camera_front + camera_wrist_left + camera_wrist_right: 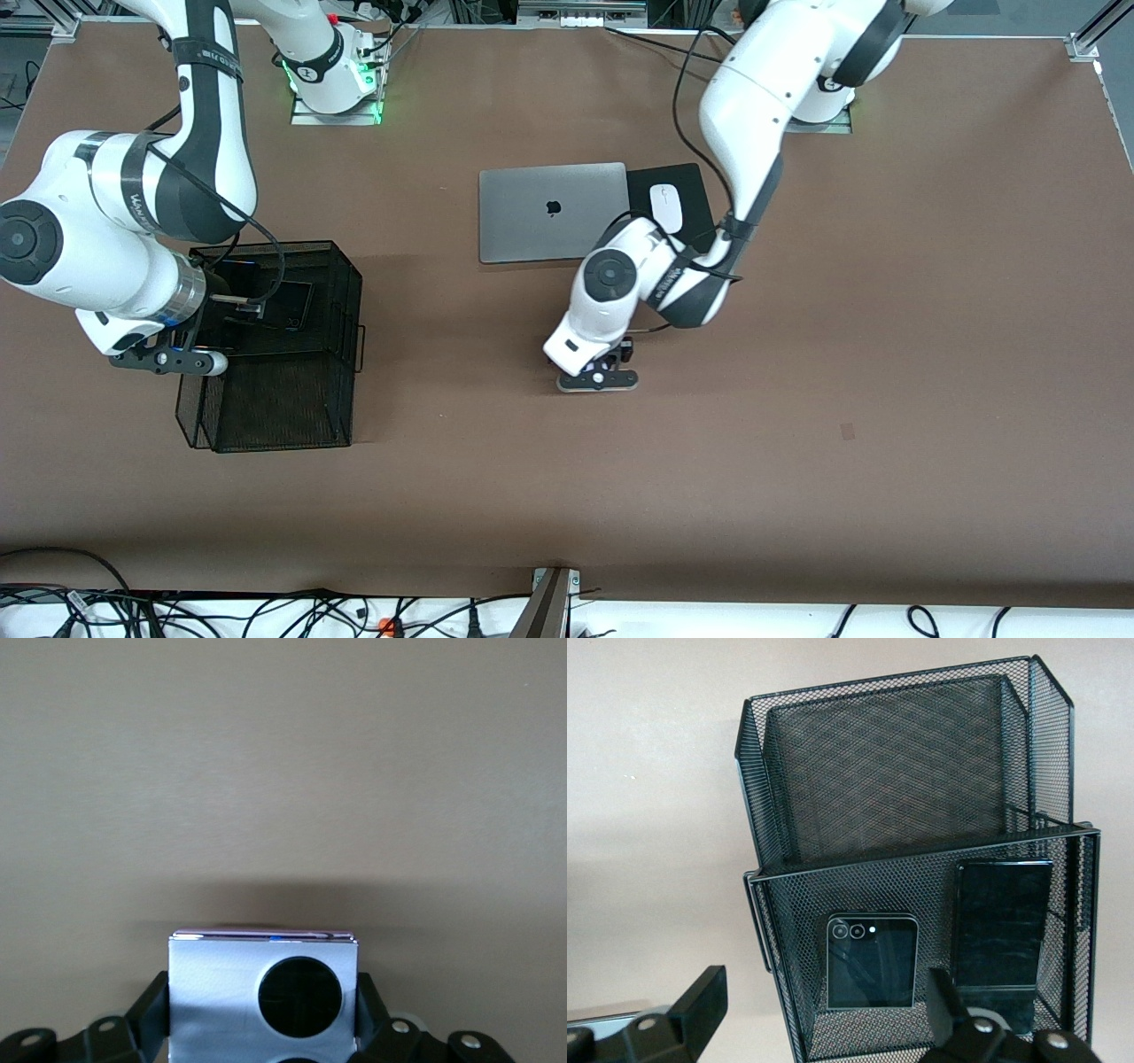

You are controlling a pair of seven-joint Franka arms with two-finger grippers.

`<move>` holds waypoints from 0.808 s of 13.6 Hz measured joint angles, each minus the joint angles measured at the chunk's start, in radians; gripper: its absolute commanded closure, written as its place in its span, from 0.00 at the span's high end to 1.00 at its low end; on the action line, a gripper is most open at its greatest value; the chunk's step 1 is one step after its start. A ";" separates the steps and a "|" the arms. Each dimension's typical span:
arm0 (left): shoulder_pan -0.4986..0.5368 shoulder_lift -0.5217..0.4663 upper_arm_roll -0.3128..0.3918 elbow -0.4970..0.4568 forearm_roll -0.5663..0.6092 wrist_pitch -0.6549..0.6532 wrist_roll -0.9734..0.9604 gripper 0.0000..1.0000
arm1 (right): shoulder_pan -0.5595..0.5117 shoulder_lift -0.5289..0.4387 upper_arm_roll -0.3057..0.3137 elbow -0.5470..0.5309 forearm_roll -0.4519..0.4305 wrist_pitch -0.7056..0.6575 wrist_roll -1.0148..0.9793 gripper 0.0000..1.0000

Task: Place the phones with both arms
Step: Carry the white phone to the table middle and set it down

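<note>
The lilac-white phone, with a black circle on its face, sits between the fingers of my left gripper. That gripper is shut on it, low over bare table in the middle. A black mesh basket stands toward the right arm's end. In one compartment of the basket lean the squarish black phone and the long slim black slab. My right gripper hangs open and holds nothing, over the basket's side wall.
A closed silver laptop lies farther from the front camera than the left gripper. Beside it a white mouse rests on a black pad. The basket's second compartment holds nothing. Cables run along the nearest table edge.
</note>
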 measured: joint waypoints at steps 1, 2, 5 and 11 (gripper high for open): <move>-0.026 0.030 0.019 0.023 0.000 0.026 -0.027 0.00 | 0.000 0.000 0.000 0.000 0.000 0.000 0.000 0.99; -0.041 0.055 0.029 0.039 0.001 0.051 -0.046 0.00 | 0.000 0.000 0.000 0.000 0.000 0.000 0.000 0.99; -0.053 0.067 0.039 0.062 0.001 0.051 -0.086 1.00 | 0.000 0.000 0.000 0.000 0.000 0.000 0.000 0.99; -0.052 0.066 0.060 0.089 0.000 -0.012 -0.124 1.00 | 0.000 0.000 0.000 0.001 0.000 -0.002 0.000 0.99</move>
